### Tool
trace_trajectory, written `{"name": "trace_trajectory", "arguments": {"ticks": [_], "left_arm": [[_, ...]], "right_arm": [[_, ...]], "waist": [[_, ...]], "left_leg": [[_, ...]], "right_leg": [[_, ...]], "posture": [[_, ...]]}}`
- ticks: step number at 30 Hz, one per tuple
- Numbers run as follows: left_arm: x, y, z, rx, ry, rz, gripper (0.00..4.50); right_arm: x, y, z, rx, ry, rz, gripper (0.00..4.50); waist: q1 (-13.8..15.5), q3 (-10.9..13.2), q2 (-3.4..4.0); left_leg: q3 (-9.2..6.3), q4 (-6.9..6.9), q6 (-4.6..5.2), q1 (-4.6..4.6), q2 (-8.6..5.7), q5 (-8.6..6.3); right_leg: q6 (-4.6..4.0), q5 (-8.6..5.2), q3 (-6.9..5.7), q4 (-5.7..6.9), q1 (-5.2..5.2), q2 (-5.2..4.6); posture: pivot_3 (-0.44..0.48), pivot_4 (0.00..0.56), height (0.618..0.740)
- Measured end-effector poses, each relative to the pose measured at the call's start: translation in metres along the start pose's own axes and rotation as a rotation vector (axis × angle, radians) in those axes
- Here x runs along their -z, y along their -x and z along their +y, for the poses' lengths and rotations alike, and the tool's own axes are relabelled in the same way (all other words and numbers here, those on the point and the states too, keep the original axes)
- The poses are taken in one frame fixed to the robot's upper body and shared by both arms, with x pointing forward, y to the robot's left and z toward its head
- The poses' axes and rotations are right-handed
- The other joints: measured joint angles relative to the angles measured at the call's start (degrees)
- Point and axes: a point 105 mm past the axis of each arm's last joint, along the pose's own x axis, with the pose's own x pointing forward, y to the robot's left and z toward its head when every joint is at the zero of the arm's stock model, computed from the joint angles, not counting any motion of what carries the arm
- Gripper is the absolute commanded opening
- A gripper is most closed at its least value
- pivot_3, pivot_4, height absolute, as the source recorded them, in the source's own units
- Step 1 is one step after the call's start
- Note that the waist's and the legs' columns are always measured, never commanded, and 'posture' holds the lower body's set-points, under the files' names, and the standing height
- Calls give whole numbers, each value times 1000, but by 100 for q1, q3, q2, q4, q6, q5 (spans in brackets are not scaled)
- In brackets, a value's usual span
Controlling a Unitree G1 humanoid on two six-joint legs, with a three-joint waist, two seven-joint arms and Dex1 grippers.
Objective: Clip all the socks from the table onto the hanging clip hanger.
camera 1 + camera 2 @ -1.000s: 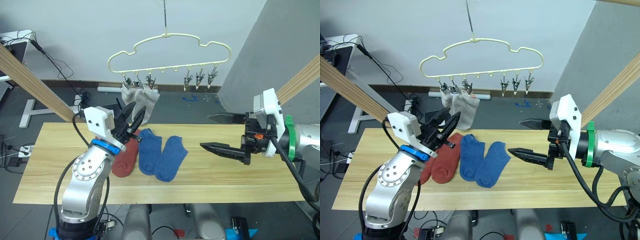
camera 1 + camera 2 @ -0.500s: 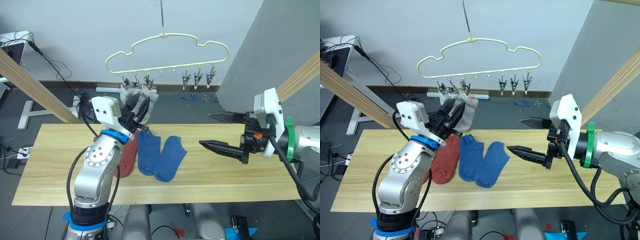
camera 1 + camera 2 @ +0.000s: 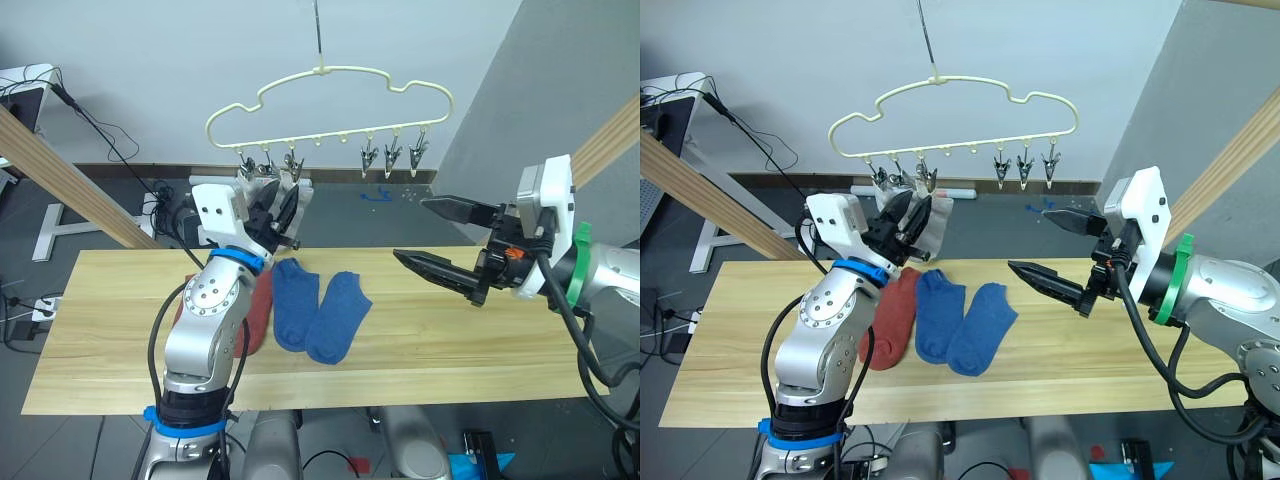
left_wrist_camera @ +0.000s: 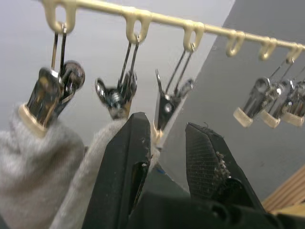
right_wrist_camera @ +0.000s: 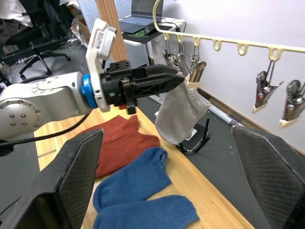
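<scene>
The left gripper [image 4: 164, 143] hangs at the clip hanger [image 3: 330, 90] by the grey socks [image 5: 183, 112], fingers slightly apart, empty — right gripper [image 3: 430, 235] wide open; red and blue socks [image 3: 320, 310] on the bench [image 3: 450, 340].

Grey socks [image 3: 923, 228] crowd left clips [image 3: 902, 177]; right clips [image 3: 1023, 166] free.

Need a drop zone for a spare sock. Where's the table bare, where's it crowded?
Bare: the table between its left end and the red socks, and the right part past the blue socks, under the right gripper. Crowded: the middle, around the left gripper.
</scene>
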Motion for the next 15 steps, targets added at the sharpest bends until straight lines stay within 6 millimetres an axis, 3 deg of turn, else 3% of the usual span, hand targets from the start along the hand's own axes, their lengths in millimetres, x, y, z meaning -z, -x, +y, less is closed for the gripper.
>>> {"name": "trace_trajectory", "arguments": {"ticks": [15], "left_arm": [[-6,-13,0,3,-4,-14,1531]], "right_arm": [[2,-4,1,0,-2,0,4480]], "waist": [[-29,0,0]], "left_leg": [[0,-1,0,-1,0,0]], "right_leg": [[-1,0,0,-1,0,0]], "posture": [[-326,361,740]]}}
